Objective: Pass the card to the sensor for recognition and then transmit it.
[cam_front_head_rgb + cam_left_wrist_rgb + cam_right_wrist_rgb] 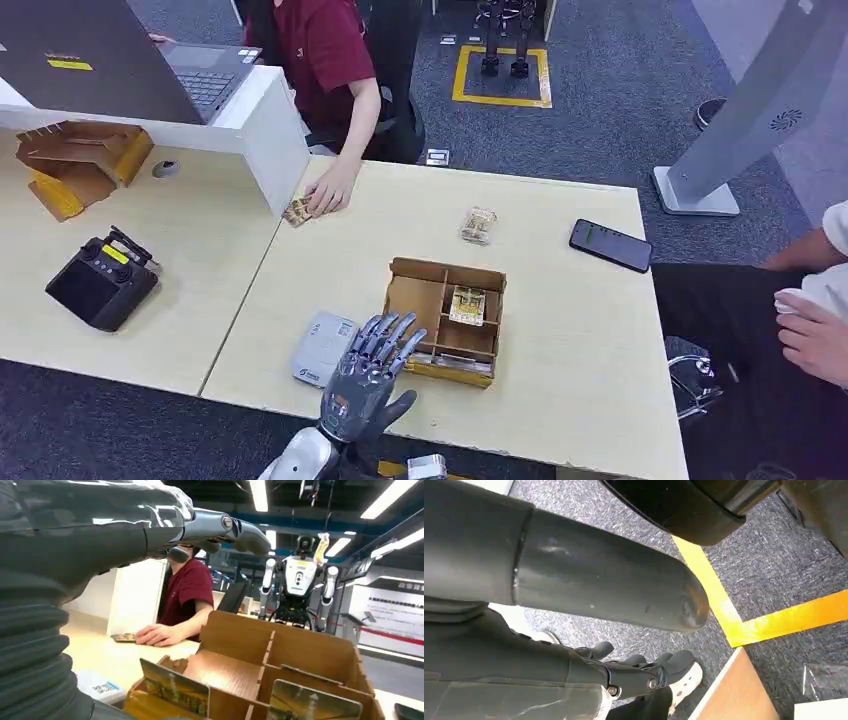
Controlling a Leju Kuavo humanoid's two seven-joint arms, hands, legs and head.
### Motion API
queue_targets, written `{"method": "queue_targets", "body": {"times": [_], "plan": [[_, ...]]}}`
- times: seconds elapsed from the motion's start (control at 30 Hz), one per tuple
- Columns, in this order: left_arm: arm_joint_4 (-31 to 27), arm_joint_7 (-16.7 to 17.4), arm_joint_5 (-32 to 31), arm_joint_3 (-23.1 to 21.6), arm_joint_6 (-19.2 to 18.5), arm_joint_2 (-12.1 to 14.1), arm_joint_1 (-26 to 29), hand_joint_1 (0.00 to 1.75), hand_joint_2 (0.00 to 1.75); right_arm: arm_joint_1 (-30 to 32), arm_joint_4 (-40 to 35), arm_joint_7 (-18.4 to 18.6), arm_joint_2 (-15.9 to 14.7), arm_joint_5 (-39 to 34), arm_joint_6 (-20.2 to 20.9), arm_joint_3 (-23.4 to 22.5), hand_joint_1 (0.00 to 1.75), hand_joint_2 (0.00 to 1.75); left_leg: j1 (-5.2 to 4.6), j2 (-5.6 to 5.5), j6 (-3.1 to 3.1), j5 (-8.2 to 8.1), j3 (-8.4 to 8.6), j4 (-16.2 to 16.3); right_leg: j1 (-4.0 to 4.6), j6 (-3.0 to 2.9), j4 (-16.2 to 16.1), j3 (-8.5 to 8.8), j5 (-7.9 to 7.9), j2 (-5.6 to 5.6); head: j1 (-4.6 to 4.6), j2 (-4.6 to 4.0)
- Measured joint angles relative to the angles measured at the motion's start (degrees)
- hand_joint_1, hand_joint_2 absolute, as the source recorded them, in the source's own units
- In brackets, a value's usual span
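Left hand: the left hand [368, 372] is hovering over the near edge of the table [560, 380], fingers spread and reaching toward the cardboard box [447, 322]; it is holding nothing.
Right hand: the right hand [624, 672] is hanging beside the table edge above the grey carpet, fingers loosely apart, with nothing in it.
Card: a card [467, 304] is lying in a far compartment of the divided box, its long axis running away from the robot; in the left wrist view other cards [176, 687] are standing upright on their long edges in the near compartments.
Sensor: the white card reader [323, 348] is sitting flat on the table just left of the box, beside the left hand.
Person: a person's hand [330, 190] is resting on a small stack of cards [297, 211] at the far edge.
Elsewhere: a wrapped packet [479, 225] and a black phone [611, 245] are lying beyond the box.
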Motion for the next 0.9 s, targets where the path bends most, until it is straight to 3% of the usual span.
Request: {"method": "queue_targets", "body": {"times": [0.9], "plan": [[5.18,-1.22,0.63,6.66,0.02,-2.58,-1.28,0.00,1.75,-0.02,0.00,-0.13,0.04,1.68,-0.04,-1.09,0.00,0.00,0.00,0.00,0.00,0.00,0.00,0.00,0.00,0.00,0.00,0.00,0.00,0.00,0.00,0.00]]}}
